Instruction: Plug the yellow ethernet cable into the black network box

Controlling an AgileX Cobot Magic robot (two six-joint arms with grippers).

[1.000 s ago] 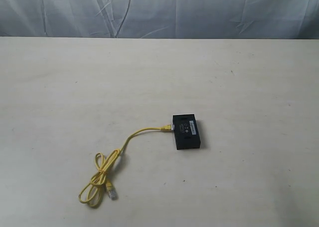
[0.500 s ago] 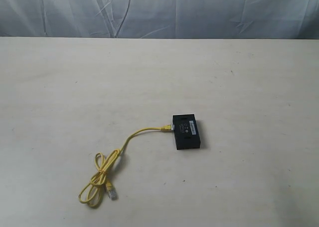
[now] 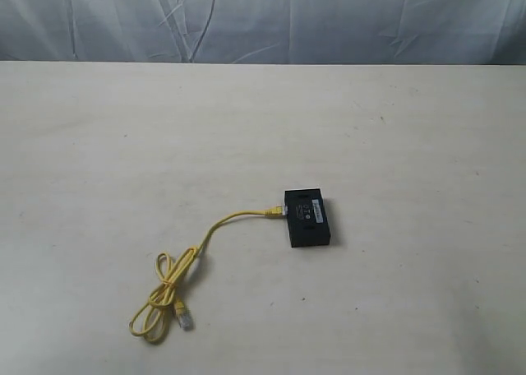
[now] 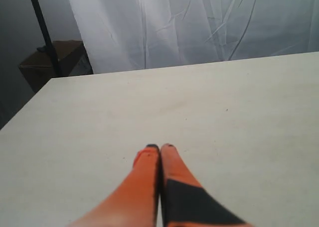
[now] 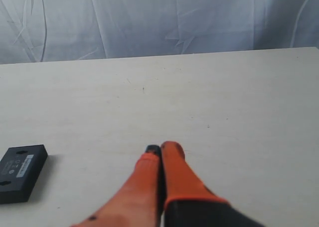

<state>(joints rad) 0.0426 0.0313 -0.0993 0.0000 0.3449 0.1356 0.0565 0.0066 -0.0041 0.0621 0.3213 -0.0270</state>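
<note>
The black network box (image 3: 307,218) lies flat on the table, a little right of centre in the exterior view. One end of the yellow ethernet cable (image 3: 222,222) sits in the box's left side. From there the cord runs down-left into a loose knot (image 3: 168,286), and its free clear plug (image 3: 185,317) rests on the table. Neither arm shows in the exterior view. My left gripper (image 4: 160,147) is shut and empty over bare table. My right gripper (image 5: 162,148) is shut and empty too, with the box (image 5: 21,171) well off to one side of it.
A pale table (image 3: 411,145) carries everything, backed by a wrinkled grey-white curtain (image 3: 263,17). In the left wrist view a black pole (image 4: 44,33) and a brown box (image 4: 50,62) stand beyond the table's corner.
</note>
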